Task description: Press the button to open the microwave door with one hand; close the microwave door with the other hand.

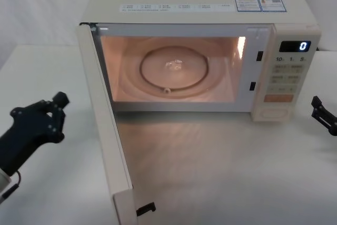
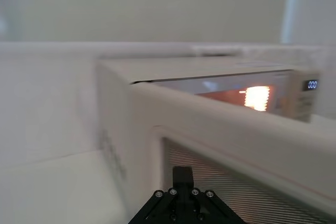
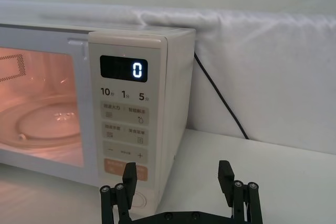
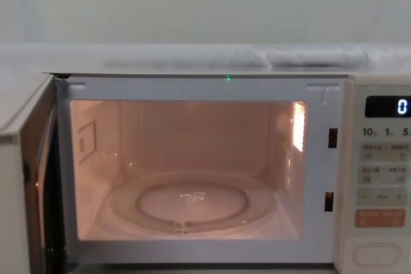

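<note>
The microwave (image 1: 200,3) sits at the back of the white worktop (image 1: 210,172), a boxy cream shell of smooth painted metal, its cavity lit warm orange around a round glass turntable (image 1: 172,69). The microwave door (image 1: 108,125) stands swung fully out toward the front left edge — a flat cream slab seen edge-on, its perforated window mesh close before my left wrist camera. So the opening is done, I judge; the closing is left.

My left gripper (image 1: 50,117) hangs just outside the door, near its outer face, not touching; I cannot tell how its jaws stand. My right gripper (image 3: 178,184) waits near the right edge, jaws apart and empty, beside the control panel.

The button (image 4: 371,253) — a wide cream pill with a raised outline — sits lowest on that panel.

The risk: if I push near the hinge or glance off the slick face, the door may stop short of latching, or the whole oven may slide.
</note>
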{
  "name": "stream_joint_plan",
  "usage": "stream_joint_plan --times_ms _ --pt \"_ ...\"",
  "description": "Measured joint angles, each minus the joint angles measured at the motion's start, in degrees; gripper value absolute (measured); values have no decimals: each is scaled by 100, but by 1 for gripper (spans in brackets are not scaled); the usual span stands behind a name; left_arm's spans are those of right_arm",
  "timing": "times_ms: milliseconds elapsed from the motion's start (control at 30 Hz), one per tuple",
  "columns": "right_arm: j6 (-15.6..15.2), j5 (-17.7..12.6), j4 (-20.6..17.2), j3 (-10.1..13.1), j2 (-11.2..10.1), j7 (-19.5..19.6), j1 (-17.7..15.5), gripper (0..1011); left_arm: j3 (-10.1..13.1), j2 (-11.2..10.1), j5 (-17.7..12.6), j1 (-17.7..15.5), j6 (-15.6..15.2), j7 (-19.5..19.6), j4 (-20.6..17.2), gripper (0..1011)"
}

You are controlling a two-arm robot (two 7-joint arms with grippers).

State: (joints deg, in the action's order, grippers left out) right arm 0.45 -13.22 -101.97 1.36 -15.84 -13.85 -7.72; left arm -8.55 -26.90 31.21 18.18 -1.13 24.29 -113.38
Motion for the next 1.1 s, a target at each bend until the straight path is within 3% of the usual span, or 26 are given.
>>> stream_joint_plan --times_ms 267,667,867,967,1033,1100 --pt "0 0 0 0 0 0 0 1002 220 -252 165 -43 104 344 -50 0" --pt "0 0 0 0 0 0 0 1002 636 -595 283 -424 101 590 -67 0" --pt "0 0 0 0 0 0 0 1002 992 -674 302 -829 16 656 64 0" --pt "0 0 0 0 0 0 0 1002 1301 -674 302 -1162 -77 685 232 0" --pt "0 0 0 0 0 0 0 1002 1353 -670 295 -1227 -93 688 264 0" --pt "0 0 0 0 0 0 0 1002 1648 -629 240 -1537 -177 693 437 0"
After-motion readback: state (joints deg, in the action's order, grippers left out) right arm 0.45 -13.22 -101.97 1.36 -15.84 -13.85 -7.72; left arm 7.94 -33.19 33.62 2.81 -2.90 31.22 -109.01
